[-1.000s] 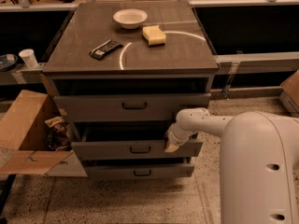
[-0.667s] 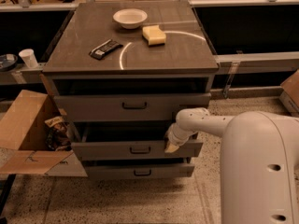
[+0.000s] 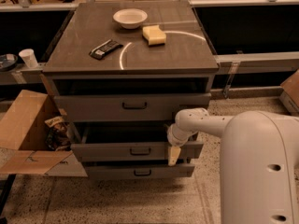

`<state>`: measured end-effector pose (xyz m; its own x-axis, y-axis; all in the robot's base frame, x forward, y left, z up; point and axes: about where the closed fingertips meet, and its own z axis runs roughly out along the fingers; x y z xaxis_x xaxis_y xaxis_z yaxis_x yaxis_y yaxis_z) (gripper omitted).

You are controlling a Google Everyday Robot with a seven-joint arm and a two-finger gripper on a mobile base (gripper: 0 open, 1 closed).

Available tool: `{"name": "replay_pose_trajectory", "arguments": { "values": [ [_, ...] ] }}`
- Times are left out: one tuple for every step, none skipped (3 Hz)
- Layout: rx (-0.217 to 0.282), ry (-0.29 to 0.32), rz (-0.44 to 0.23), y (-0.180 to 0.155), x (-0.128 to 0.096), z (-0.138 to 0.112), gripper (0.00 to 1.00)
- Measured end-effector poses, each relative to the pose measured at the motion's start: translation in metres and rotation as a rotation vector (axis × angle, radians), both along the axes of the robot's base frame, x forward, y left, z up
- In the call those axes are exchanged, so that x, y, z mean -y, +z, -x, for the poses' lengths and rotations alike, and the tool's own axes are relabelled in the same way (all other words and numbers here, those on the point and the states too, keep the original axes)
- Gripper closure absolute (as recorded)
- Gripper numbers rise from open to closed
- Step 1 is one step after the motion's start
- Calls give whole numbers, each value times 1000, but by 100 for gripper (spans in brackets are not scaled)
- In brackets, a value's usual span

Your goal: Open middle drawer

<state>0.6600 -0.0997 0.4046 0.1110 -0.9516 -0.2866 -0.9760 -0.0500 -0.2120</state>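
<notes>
Right at the front of the middle drawer [image 3: 117, 151] hangs the claw [image 3: 174, 155], draped over the panel's top edge, to the right of the small black handle [image 3: 140, 151]; it is released. That drawer stands partly out (a dark gap shows behind its front), between the taller top drawer [image 3: 133, 107] and the slim bottom drawer [image 3: 139, 172]. Up on the desk [image 3: 177, 59] lie a white bowl [image 3: 130, 17], a yellow sponge [image 3: 154, 35] and a dark wrapper [image 3: 105, 49], its print too small to read. A cardboard box [image 3: 23, 125] stands open at the left.
</notes>
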Motion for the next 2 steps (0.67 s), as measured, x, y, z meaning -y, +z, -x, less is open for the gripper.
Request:
{"name": "replay_pose_trajectory", "arguments": {
  "values": [
    [-60,49,38,-1,-6,31,0],
    [-118,83,100,-1,-6,64,0]
  ]
}}
